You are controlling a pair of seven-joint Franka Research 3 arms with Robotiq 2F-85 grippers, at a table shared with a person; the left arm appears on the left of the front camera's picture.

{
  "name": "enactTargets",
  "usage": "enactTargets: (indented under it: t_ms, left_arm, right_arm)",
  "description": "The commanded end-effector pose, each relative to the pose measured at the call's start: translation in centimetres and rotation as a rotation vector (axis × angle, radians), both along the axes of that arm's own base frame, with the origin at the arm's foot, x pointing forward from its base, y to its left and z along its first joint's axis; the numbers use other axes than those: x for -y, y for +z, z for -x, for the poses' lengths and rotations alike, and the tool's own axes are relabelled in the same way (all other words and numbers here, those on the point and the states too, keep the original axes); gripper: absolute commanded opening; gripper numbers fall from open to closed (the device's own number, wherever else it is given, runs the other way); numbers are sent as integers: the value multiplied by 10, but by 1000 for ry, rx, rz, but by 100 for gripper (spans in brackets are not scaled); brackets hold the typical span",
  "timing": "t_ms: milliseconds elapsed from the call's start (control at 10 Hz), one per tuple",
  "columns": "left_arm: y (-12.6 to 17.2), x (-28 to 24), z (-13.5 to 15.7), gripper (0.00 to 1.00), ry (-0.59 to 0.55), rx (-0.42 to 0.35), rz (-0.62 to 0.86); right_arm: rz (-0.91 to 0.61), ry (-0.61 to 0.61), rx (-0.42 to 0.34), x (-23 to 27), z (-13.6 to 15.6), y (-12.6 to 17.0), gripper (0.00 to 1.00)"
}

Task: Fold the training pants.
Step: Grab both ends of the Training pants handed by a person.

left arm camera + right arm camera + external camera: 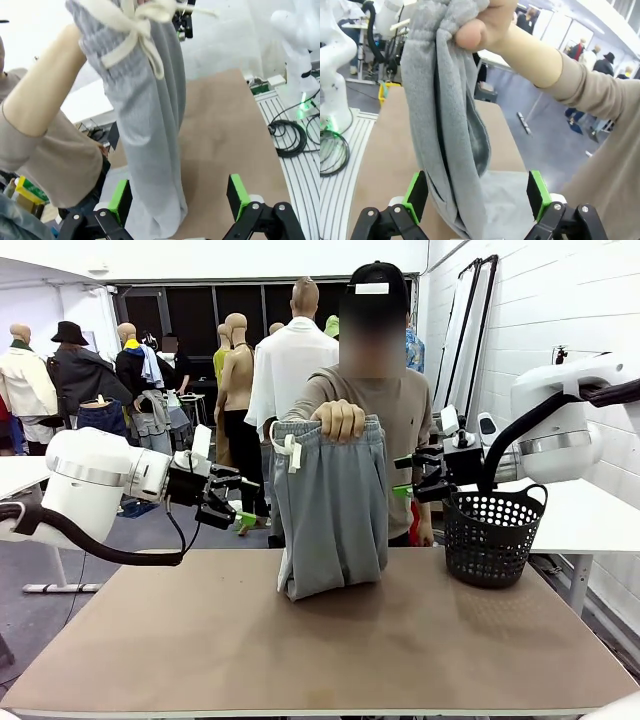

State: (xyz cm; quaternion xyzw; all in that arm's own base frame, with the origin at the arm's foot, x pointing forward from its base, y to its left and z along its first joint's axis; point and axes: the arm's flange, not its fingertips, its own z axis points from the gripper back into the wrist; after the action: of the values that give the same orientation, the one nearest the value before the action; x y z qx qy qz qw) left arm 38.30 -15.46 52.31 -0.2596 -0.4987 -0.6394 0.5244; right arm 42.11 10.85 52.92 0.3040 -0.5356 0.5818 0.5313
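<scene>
Left gripper [247, 502]: jaws spread wide, clamped on nothing, held above the table's [300, 640] left half and aimed toward its middle. Right gripper [404, 477]: likewise wide apart and empty, above the table's right half, facing inward. In each wrist view, green pads [120, 199] flanking the hanging cloth, with no contact discernible.

Between the two grippers, above the table's middle: the training pants [330, 505], light grey, doubled over and hanging upright from the person's hand [340, 420], which pinches the gathered waistband. Lower end resting on the table top, bunched slightly. White drawstring [290, 452] dangling on the side toward the table's left edge. On the table's far right corner, just behind the right gripper: a black perforated basket [492, 535].

Judged stage: handover or first grasp, folding proper not yet begun.

Possible failures from here:
- Pinching a single layer only, owing to the loose, overlapping jersey; result, the garment opening out unevenly over the table.
- Closing on the drawstring instead of the cloth, given its free loop on the left gripper's side.
- Closing too high, near the waistband, and catching the person's fingers.
- Uneven timing between release and grip, letting the pants slump into a heap on the table.
- A wide swing of the right arm nudging the basket off the table's corner.
</scene>
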Motion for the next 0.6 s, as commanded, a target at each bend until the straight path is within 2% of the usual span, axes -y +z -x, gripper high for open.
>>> enactTargets:
  t_ms: [0, 200, 500]
  left_arm:
    - [3, 5, -5, 100, -42, -7, 74]
    - [9, 17, 2, 100, -70, -67, 120]
    - [11, 29, 4, 100, -70, -88, 178]
  right_arm:
    - [-29, 62, -30, -4, -10, 1, 100]
    - [-35, 88, -57, -2, -9, 4, 100]
    - [-46, 121, -54, -3, -8, 6, 100]
